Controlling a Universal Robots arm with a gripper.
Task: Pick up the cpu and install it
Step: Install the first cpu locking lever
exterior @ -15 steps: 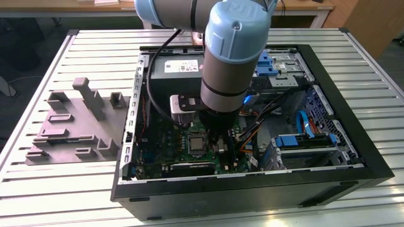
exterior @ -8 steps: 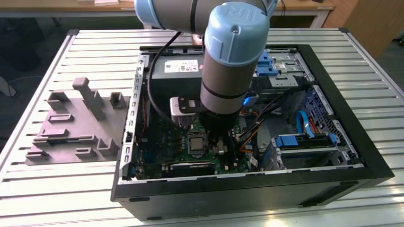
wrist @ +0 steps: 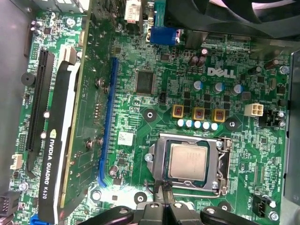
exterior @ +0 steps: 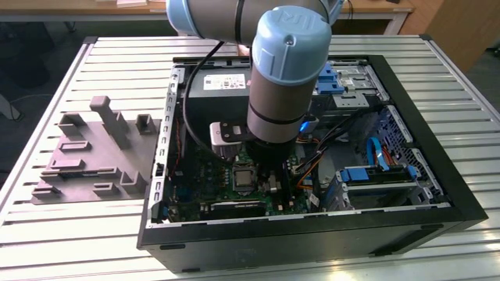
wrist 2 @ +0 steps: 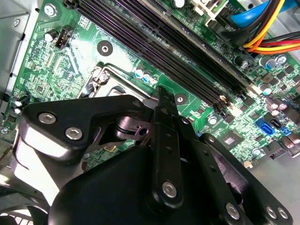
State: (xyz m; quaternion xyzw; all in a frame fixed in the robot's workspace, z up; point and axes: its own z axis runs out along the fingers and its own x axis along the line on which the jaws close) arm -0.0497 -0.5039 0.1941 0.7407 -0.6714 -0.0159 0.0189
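Closed, finger against finger with nothing between them, the gripper point(wrist: 163, 194) hangs low inside the open computer case point(exterior: 437, 193), its black fingertips point(wrist 2: 162, 101) pressed together into a single thin blade just above the green motherboard point(wrist: 154, 61). In the first wrist view the tips sit at the near edge of the metal socket frame point(wrist: 224, 161), and the cpu point(wrist: 188, 161) lies flat inside that frame, silver-grey top up, just beyond the tips and apart from them. The chip is seated square in the socket, with the frame's rim showing around it on all sides. The second wrist view shows the same closed tips over a corner of the socket area, with long dark memory slots point(wrist 2: 187, 56) running across the board beyond them and a bundle of blue, orange and yellow cables point(wrist 2: 267, 28) near the board's far edge. In the exterior view the arm point(exterior: 285, 76) comes down into the middle of the case, which stands on a slatted metal tabletop point(exterior: 78, 234); the socket point(exterior: 242, 175) is visible just beside the arm's lower end. A grey moulded tray point(exterior: 93, 158) with upright blocks rests on the tabletop beside the case, toward the exterior view's left edge, well apart from the gripper. A graphics card point(wrist: 58, 154) stands along one side of the motherboard.
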